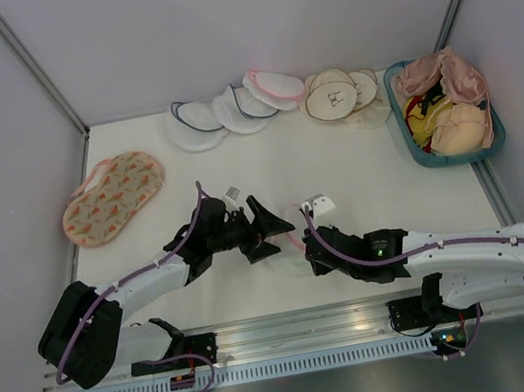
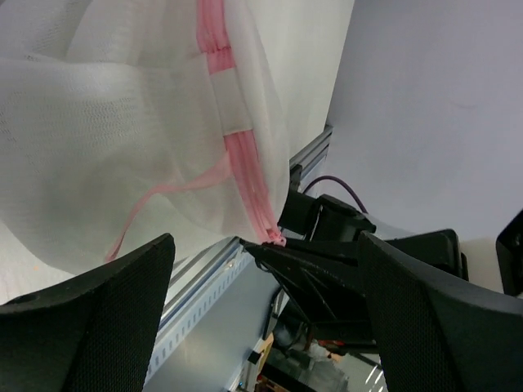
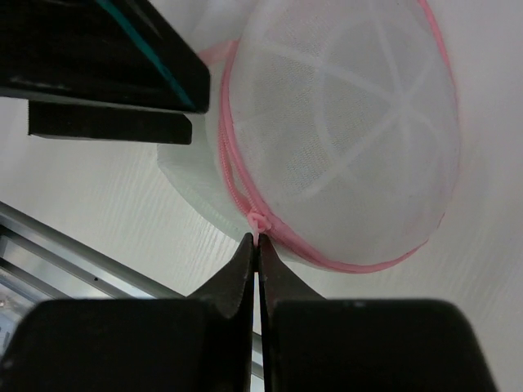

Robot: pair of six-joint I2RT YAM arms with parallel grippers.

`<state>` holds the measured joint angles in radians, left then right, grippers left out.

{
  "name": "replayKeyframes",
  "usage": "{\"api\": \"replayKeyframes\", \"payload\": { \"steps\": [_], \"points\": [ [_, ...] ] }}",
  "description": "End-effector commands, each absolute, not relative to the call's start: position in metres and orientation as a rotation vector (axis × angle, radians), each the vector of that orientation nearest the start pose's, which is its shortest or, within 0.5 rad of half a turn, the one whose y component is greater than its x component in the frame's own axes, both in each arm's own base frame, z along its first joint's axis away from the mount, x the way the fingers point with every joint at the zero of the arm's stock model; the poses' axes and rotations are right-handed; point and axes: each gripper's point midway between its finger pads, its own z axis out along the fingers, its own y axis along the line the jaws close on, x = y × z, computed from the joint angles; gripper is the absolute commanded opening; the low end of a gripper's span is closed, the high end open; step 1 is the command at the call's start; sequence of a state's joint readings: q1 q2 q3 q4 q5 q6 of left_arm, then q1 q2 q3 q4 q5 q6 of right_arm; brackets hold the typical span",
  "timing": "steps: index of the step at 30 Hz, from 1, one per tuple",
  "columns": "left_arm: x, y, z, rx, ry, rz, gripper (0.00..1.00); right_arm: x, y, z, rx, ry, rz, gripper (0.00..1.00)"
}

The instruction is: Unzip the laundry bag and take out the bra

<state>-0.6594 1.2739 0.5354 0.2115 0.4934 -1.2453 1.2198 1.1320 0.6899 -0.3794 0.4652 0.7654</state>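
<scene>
the laundry bag (image 3: 343, 139) is held up over the counter (image 1: 369, 167) by the right claw, with one claw on either side of it. the right claw (image 3: 258, 245) is at the bag's near edge, its jaws pressed together on the small pink zipper pull (image 3: 257, 222) where the pink zipper trim (image 3: 233, 155) curves round the rim. the left claw (image 1: 279, 235) is on the bag's left side with its jaws spread wide. the left wrist view shows white mesh just ahead of its fingers (image 2: 98, 318) but nothing pinched between them. so the unzipping step looks to be in hand, and probably early in it: the trim on both sides of the pull reads as mostly closed, though how much has parted is hard to tell. the bra cannot be made out. only pale ribs show through the mesh, so presumably it is inside the bag. the next move likely calls for the right claw to draw the pull along the curve of the rim rather than straight away from the bag. the left claw would need to close on the mesh or trim to stop the light bag moving with the pull.
</scene>
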Motion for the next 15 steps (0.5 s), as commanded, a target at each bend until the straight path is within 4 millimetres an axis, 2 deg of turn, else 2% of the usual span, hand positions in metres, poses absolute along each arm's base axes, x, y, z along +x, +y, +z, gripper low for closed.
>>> {"api": "replayKeyframes", "payload": {
  "steps": [1,4,5,6,8,10,13,15],
  "points": [
    [0.212,-0.309,0.133,-0.485,2.410,-1.531,0.95,0.152,0.273,0.109,-0.316,2.277,0.547,0.01],
    [0.220,-0.317,0.129,-0.497,2.412,-1.527,0.95,0.149,0.276,0.109,-0.331,2.268,0.581,0.01],
    [0.224,-0.324,0.137,-0.479,2.400,-1.543,0.95,0.148,0.276,0.107,-0.341,2.269,0.583,0.00],
    [0.225,-0.328,0.128,-0.477,2.430,-1.527,0.94,0.149,0.277,0.108,-0.344,2.262,0.592,0.00],
    [0.227,-0.341,0.133,-0.439,2.437,-1.549,0.92,0.149,0.279,0.108,-0.353,2.259,0.601,0.00],
    [0.228,-0.350,0.127,-0.435,2.463,-1.542,0.90,0.148,0.282,0.108,-0.361,2.253,0.613,0.00],
    [0.228,-0.356,0.122,-0.444,2.471,-1.553,0.83,0.148,0.284,0.108,-0.361,2.250,0.628,0.00],
    [0.229,-0.359,0.125,-0.432,2.452,-1.568,0.65,0.148,0.283,0.108,-0.360,2.246,0.630,0.00]
  ]
}}
